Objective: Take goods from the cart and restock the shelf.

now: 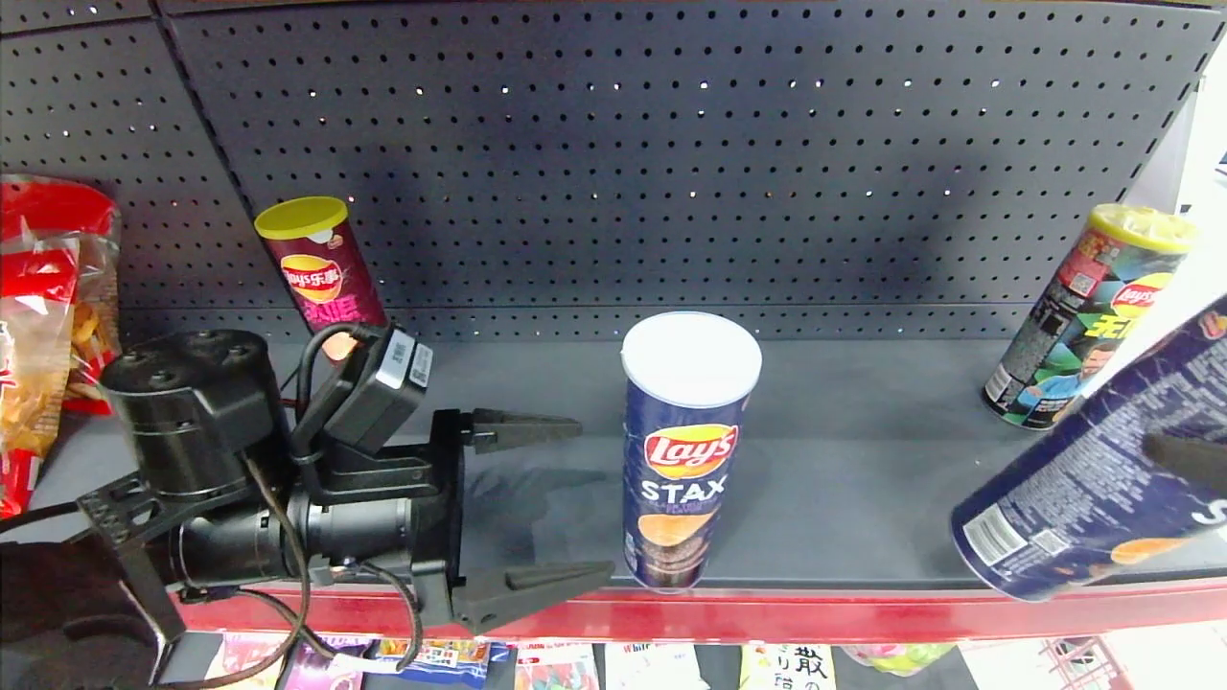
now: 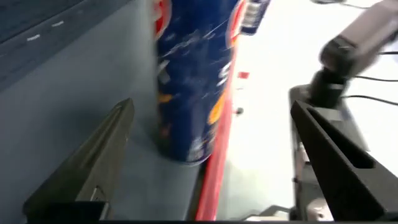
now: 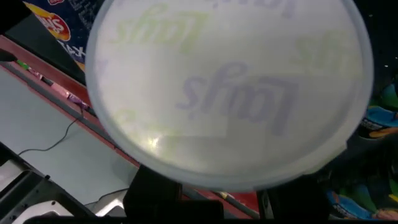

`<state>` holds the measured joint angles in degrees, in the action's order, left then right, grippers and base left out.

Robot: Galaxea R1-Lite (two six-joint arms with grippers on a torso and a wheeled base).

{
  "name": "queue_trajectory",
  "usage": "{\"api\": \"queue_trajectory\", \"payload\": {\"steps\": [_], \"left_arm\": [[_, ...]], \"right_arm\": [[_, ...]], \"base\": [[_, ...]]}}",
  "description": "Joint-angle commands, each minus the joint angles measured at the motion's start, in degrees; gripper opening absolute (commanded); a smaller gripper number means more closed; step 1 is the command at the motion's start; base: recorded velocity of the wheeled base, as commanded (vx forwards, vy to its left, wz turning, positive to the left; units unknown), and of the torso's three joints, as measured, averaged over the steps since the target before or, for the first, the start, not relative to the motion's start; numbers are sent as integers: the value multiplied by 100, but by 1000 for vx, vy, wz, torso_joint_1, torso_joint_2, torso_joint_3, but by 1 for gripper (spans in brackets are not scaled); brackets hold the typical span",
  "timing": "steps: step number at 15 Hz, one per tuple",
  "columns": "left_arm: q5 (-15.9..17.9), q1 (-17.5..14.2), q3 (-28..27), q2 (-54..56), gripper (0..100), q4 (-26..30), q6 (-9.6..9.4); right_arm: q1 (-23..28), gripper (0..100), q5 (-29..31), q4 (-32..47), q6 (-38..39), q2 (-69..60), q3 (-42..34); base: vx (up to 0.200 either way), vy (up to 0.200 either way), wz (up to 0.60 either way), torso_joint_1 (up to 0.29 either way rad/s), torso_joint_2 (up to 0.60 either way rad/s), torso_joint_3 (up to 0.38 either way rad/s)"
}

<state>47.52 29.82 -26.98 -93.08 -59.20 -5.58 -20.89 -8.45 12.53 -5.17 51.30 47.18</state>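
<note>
The standing blue can (image 1: 688,450) is upright on the shelf (image 1: 863,460), close to the red front lip (image 1: 815,613), so you can count that one as restocked. Your left gripper (image 1: 594,498) sits at its 9 o'clock with the fingers spread wide. It points at the can and grips nothing. In the left wrist view the can (image 2: 193,81) stands just past the fingertips, apart from both.

At the can's 3 o'clock, the held blue can (image 1: 1093,479) hangs tilted over the shelf's front edge, clamped in your right gripper (image 1: 1184,460), with one dark finger against its side. That one is not yet set down, and I judge it to be the step in hand. It needs to be stood up in the bare stretch between the standing blue can and the yellow-lidded can (image 1: 1083,326) at 2 o'clock.

Farther out, a purple can (image 1: 321,268) stands by the pegboard (image 1: 671,172) at 10 o'clock. Red snack bags (image 1: 48,316) lie at far 9 o'clock.

The frame edge cuts off most of your right gripper and the upper end of the held blue can. Its pale lid (image 3: 230,93) sits right before the right wrist camera and hides the fingers behind it. Whether that can's base touches the lip is hard to tell. You also cannot judge from here how many goods are left to place.
</note>
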Motion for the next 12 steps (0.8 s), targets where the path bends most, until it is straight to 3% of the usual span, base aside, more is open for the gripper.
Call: {"api": "queue_trajectory", "payload": {"steps": [1, 8, 12], "left_arm": [[-252, -37, 228, 299, 100, 5, -4], [-1438, -29, 694, 975, 100, 75, 40], [-1755, 156, 799, 1046, 100, 101, 13]], "right_arm": [[-108, 0, -8, 4, -10, 583, 266], [-468, 0, -245, -576, -10, 2016, 1013], [-574, 0, -368, -761, -90, 2807, 1443]], "base": [[0, 0, 0, 0, 0, 0], [0, 0, 0, 0, 0, 0], [0, 0, 0, 0, 0, 0]]}}
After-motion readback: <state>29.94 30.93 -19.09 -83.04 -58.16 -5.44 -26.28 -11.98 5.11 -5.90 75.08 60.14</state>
